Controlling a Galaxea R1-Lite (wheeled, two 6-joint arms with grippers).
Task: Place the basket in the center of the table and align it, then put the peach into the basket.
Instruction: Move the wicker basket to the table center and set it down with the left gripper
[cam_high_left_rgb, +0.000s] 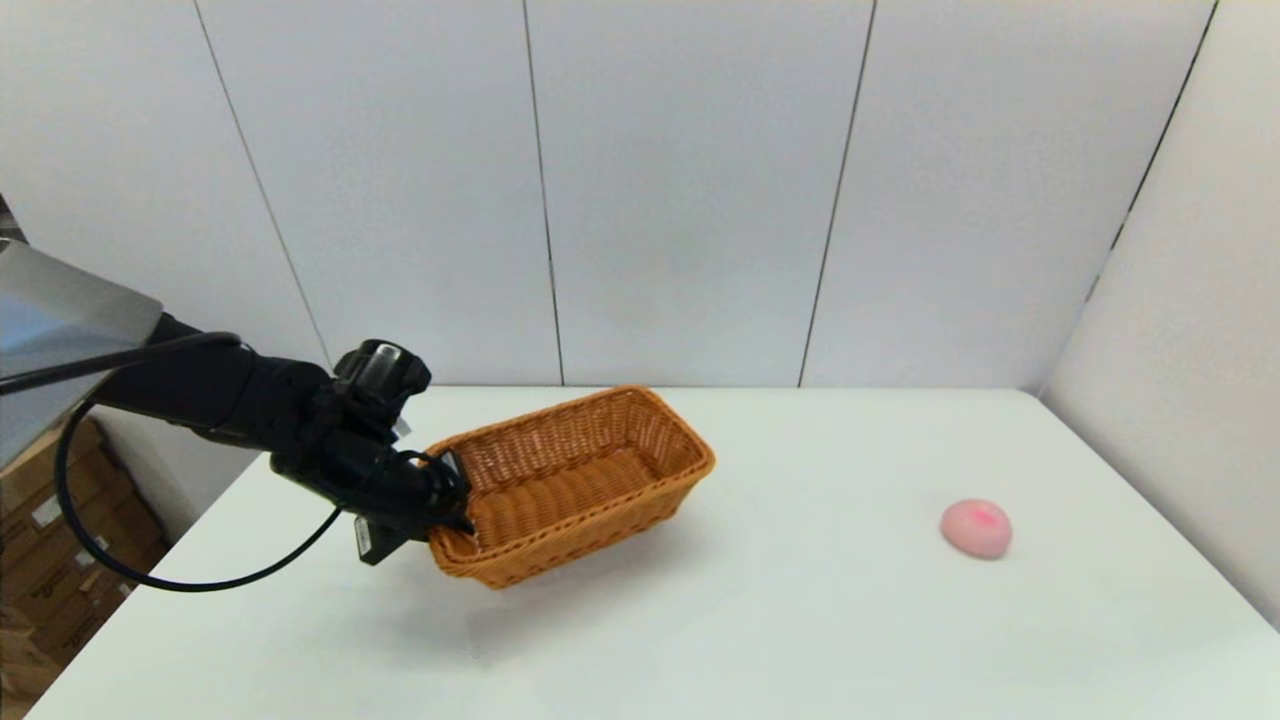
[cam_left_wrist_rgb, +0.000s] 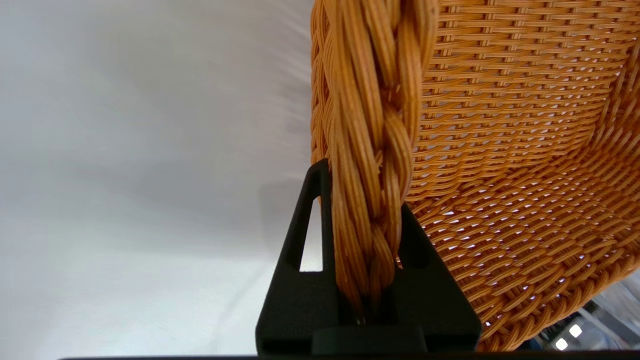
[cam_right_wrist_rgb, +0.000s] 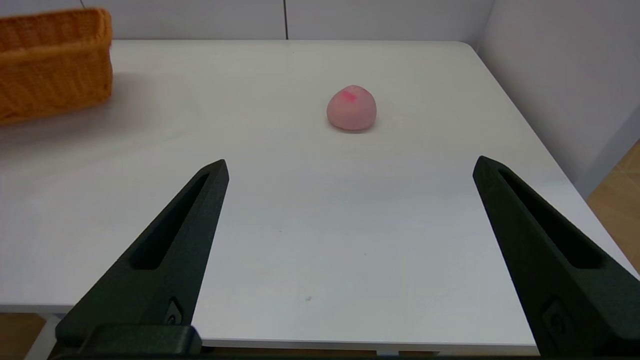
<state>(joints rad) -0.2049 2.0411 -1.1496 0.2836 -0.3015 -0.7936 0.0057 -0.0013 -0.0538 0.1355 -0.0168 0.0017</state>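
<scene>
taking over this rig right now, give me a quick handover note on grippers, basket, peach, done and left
Left gripper: jaws shut on the braided rim at the left end of the orange-brown woven wicker basket. The basket looks tilted and lifted over the left-centre of the white table, skewed to its edges.
Right gripper: open, empty, held well up at the table's near edge, facing the small round pale-pink peach.
The peach sits on the table's right side, well apart from the basket.
Done: basket grasped.
Left: set the basket down centred and squared, release it, then pick the peach and put it in.
</scene>
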